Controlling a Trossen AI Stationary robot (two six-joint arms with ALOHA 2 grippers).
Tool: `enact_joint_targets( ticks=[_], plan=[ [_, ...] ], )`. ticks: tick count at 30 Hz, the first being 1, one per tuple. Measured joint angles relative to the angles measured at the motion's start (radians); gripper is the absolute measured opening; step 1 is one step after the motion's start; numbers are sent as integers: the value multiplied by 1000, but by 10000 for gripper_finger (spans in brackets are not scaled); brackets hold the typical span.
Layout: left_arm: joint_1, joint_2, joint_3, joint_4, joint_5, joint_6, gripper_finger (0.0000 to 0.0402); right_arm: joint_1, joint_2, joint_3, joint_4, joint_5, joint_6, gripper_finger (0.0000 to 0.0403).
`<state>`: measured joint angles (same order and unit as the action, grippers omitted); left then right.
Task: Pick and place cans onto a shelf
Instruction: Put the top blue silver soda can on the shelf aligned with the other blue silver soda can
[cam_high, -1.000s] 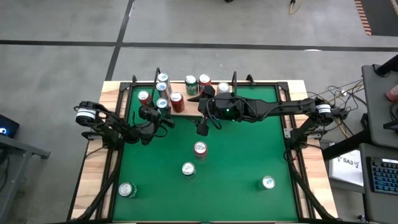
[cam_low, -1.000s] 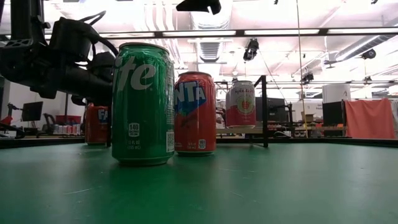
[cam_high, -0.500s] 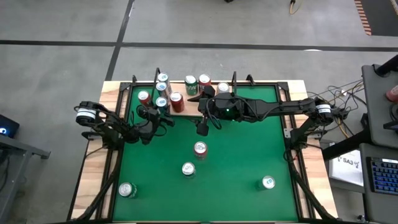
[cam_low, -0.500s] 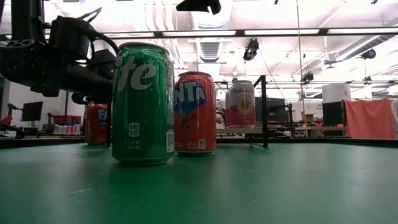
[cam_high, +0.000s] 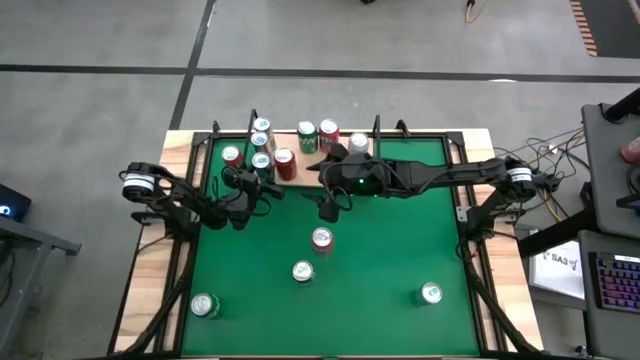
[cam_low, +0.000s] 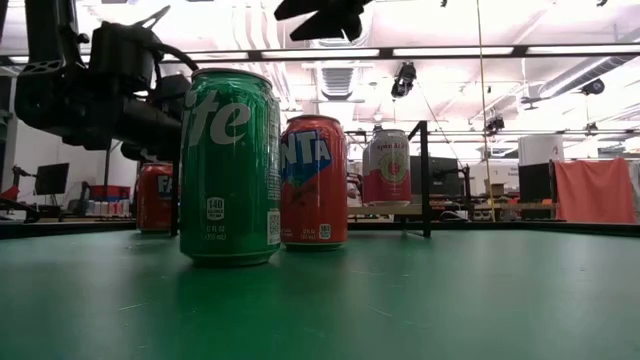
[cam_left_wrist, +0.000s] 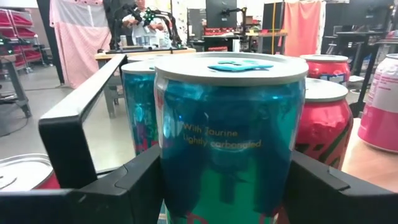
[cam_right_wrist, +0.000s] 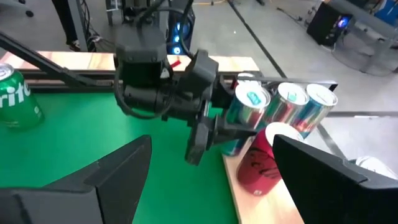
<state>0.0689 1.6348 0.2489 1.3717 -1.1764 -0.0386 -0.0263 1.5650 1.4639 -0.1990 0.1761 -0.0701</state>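
Slightly leftward, the right gripper (cam_high: 327, 208) hovers, jaws apart. Left gripper (cam_left_wrist: 217, 186) jaws straddle a blue can (cam_left_wrist: 227, 134) on the shelf (cam_high: 291, 173); next, release and retreat.

The table (cam_high: 380, 260) has a green top and a light wood edge. Five cans stand right on the green: a red can (cam_high: 322, 239) near the middle, a green can (cam_high: 302, 271) just beside it, a green can (cam_high: 204, 305) at one near corner, another green can (cam_high: 431, 293) toward the other, and a red can at the far left beside the shelf. At the far edge lies the shelf (cam_high: 293, 175), a flat wood board with more cans standing on it.
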Motion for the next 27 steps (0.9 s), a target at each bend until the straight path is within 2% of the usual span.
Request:
enact_joint_targets(
  ticks=[10, 20, 27],
  plan=[
    [0, 0, 0, -73, 6, -73, 244, 0, 0, -5, 3, 0, 7, 327],
    [10, 0, 0, -73, 8, -111, 245, 0, 0, -5, 2, 0, 7, 327],
    [11, 0, 0, -68, 7, -113, 272, 1, 0, -5, 2, 0, 3, 327]
  ],
)
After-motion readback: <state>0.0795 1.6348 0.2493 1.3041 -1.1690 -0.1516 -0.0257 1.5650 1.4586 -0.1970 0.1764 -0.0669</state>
